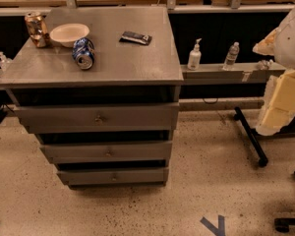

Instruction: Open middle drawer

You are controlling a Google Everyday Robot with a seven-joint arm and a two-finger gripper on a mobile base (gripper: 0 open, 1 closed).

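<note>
A gray wooden cabinet (93, 63) with three stacked drawers stands on the speckled floor, left of centre. The middle drawer (137, 151) is the mid-sized front, with a small round knob (108, 154) at its centre. It looks pushed in, with dark gaps above and below it. The wider top drawer (137, 116) sits above it and the narrowest bottom drawer (137, 175) below. The gripper is in view.
On the cabinet top are an upright can (37, 29), a white bowl (69, 34), a blue can on its side (83, 53) and a dark packet (135, 38). A pump bottle (194, 55) and a water bottle (231, 55) stand on a ledge behind. At right are the white and yellow bulky gripper (285, 82) and black stand legs (250, 139).
</note>
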